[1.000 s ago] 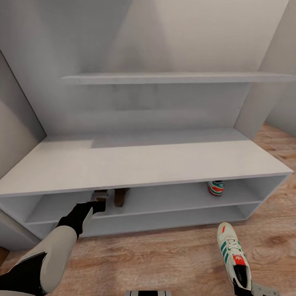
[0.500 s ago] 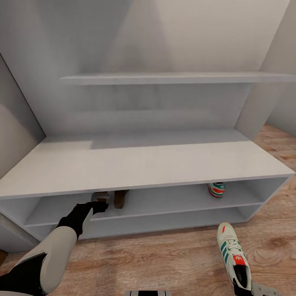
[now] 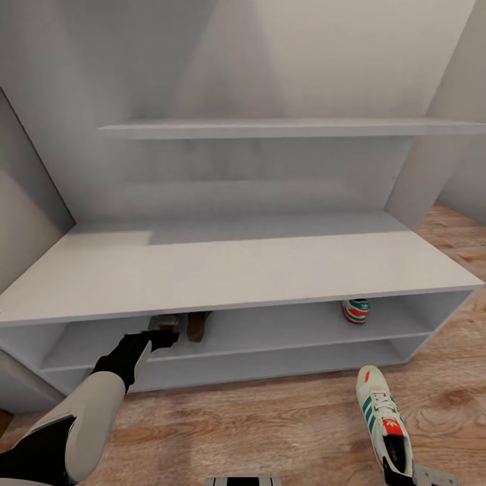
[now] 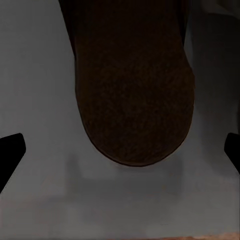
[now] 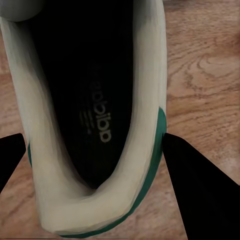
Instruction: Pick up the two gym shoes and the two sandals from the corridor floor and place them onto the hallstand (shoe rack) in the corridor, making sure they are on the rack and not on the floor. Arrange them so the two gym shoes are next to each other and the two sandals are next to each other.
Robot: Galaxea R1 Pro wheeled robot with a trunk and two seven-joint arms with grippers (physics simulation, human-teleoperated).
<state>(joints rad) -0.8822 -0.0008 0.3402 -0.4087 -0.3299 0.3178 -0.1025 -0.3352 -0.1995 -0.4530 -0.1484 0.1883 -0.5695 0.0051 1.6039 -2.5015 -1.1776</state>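
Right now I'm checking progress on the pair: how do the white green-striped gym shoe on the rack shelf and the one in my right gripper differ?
The gym shoe on the shelf sits inside the pale grey hallstand, in its upper slot; the gym shoe in the right gripper is held above the planks in front. The shelf shoe shows its heel end; the held shoe shows its laced top. The right gripper straddles the held shoe's heel; nothing touches the shelf shoe. Both share white uppers and green stripes.

We count two gym shoes, one (image 3: 355,310) in the hallstand (image 3: 236,270) and one (image 3: 382,418) held in the right gripper, two sandals (image 3: 198,325), and two grippers.
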